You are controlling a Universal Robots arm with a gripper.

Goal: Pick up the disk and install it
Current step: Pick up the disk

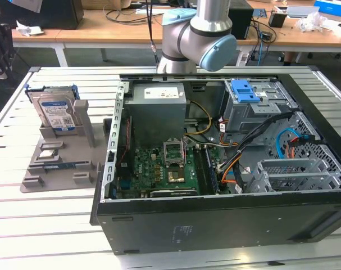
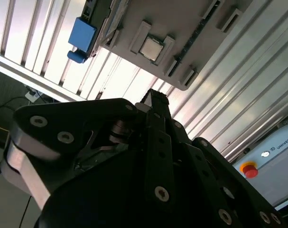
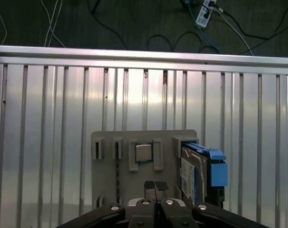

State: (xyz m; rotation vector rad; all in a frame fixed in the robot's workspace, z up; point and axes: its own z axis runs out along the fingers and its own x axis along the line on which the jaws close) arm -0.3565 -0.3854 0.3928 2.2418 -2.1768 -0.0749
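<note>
Desks strewn with cables line the back of the room, and in front of them a slatted metal table (image 1: 46,236) carries an open computer case (image 1: 215,222) and, just beside it on the exterior view's left, a grey holder (image 1: 83,126). The disk (image 1: 57,112) stands on edge in a slot at one end of that holder, its label facing outward and its blue frame showing round the rim. In the first wrist view the gripper (image 3: 154,186) hangs above the holder (image 3: 103,180), well apart from it, closer to being over a small square chip (image 3: 144,153) than over the disk (image 3: 193,173) next to it. Its fingers look pressed together with nothing between them, and the second wrist view shows the gripper (image 2: 155,97) the same way. The disk is likely dense and heavy for its size, rigid, with smooth metal faces that could slip in a light pinch, and it would take a knock or a drop badly. The sensible hold seems to be across the two flat faces near the exposed upper edge, squarely and firmly. The plastic frame looks thinner and may flex, so it is probably a poorer place to grip.
</note>
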